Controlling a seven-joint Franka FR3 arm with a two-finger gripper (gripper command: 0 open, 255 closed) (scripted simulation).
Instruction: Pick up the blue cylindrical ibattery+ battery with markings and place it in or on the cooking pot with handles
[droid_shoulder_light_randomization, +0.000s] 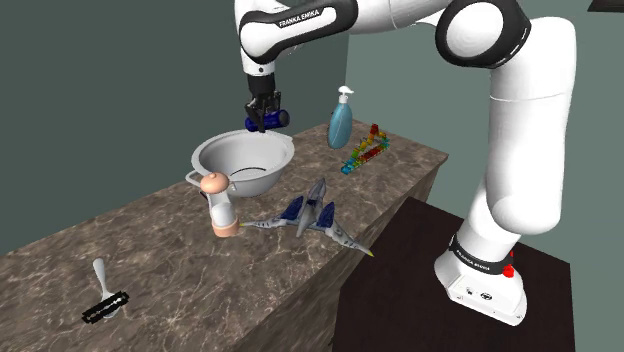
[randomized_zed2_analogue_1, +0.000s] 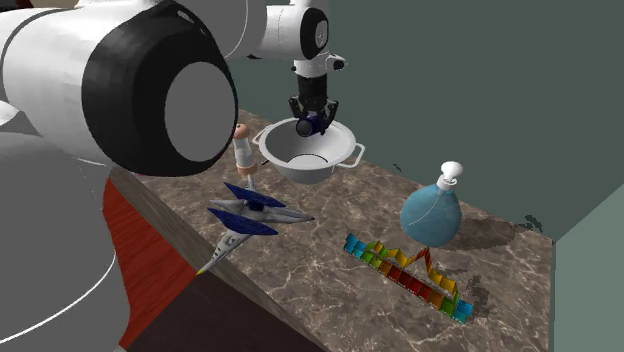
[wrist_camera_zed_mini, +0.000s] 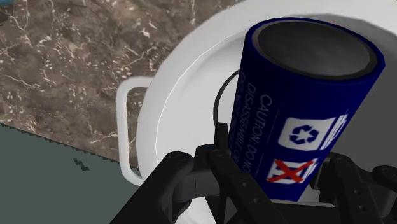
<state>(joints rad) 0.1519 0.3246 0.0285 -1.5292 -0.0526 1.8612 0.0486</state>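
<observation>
The gripper (wrist_camera_zed_mini: 284, 170) pinched the blue battery (wrist_camera_zed_mini: 305, 95) between its black fingers. The cylinder jutted out past the fingertips, with white caution print and a recycling mark on its side. Just below it sat the white pot (droid_shoulder_light_randomization: 243, 150), one loop handle (wrist_camera_zed_mini: 127, 130) out to the side. Under the pot lay the brown marbled counter (droid_shoulder_light_randomization: 150, 250), with a toy spacecraft (droid_shoulder_light_randomization: 305, 215) and a teal soap dispenser (droid_shoulder_light_randomization: 340, 122) farther off.
</observation>
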